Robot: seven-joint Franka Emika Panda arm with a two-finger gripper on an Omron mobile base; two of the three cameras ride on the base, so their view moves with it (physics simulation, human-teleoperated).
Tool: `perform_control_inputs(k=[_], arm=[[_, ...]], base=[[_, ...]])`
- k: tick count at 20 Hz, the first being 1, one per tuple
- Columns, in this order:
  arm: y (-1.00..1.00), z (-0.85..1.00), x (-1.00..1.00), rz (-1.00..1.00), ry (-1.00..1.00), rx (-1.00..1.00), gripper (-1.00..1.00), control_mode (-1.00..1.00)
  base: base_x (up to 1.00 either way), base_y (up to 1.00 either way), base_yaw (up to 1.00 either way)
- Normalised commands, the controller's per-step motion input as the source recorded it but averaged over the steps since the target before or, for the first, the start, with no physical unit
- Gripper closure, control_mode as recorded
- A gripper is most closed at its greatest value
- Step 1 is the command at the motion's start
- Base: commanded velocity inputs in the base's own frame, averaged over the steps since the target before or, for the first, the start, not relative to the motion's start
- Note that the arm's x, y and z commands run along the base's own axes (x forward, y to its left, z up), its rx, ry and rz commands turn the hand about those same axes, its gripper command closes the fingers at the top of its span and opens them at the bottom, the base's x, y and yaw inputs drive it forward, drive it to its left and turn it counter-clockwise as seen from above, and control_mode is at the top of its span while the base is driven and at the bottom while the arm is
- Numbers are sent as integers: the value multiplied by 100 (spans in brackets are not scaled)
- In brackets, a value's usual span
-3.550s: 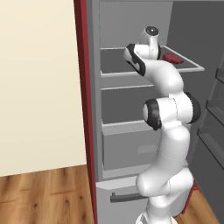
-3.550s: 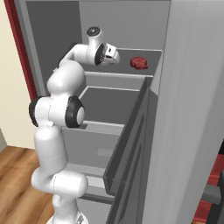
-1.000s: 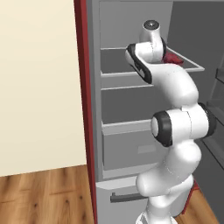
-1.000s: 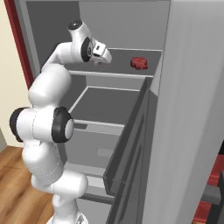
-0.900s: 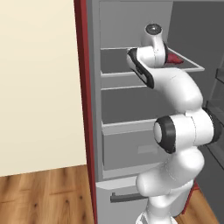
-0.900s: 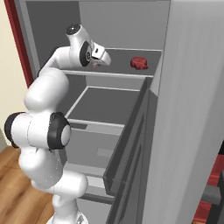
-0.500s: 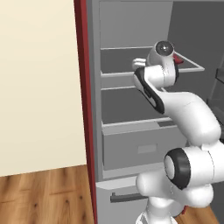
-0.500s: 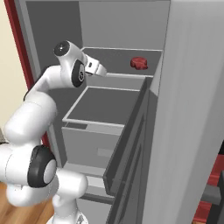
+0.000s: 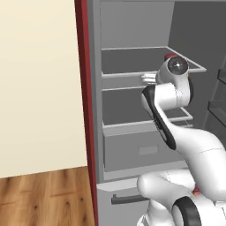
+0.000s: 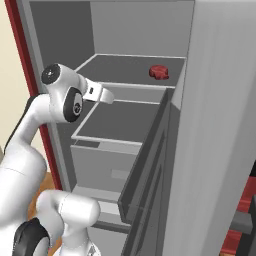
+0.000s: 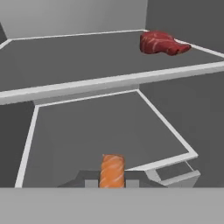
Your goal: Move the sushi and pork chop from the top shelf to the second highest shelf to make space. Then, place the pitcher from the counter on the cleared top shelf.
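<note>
Orange salmon sushi (image 11: 112, 170) clamped between the finger tips of the hand (image 11: 112, 181) — striped with pale lines, standing upright in the hand view, jaws nearly together on it. Held in front of the open fridge, between the levels of the two shelves and above the front part of the second highest shelf (image 11: 100, 131); not touching that shelf as far as can be told. Seen in the right base view as a pale wrist with the hand (image 10: 106, 95) reaching from the left toward the pale front rim of the top shelf (image 10: 125, 67), the sushi itself too small to make out there. Seen in the left base view with the hand (image 9: 147, 79) poking out left of the round wrist joint, just at the front edge of the top shelf (image 9: 132, 59), above the second highest shelf (image 9: 123, 106). Dark red pork chop (image 11: 161, 43) lying flat on the right side of the top shelf (image 11: 70, 61), well apart from the hand — same red piece (image 10: 159, 72) near the right rear in the right base view, and only a sliver of red (image 9: 170, 57) peeking over the wrist in the left base view. Grey drawer front (image 9: 137, 150) below the second highest shelf, closed.
</note>
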Motion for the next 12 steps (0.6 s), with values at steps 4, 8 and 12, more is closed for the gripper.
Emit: perform_control_inputs(k=[4, 8, 12], arm=[[0, -61, -56, 6, 0, -3, 100, -100], [0, -67, -12, 7, 2, 0, 100, -100], [0, -75, 4, 10, 4, 0, 100, -100]], base=[[0, 0, 0], [0, 0, 0], [0, 0, 0]])
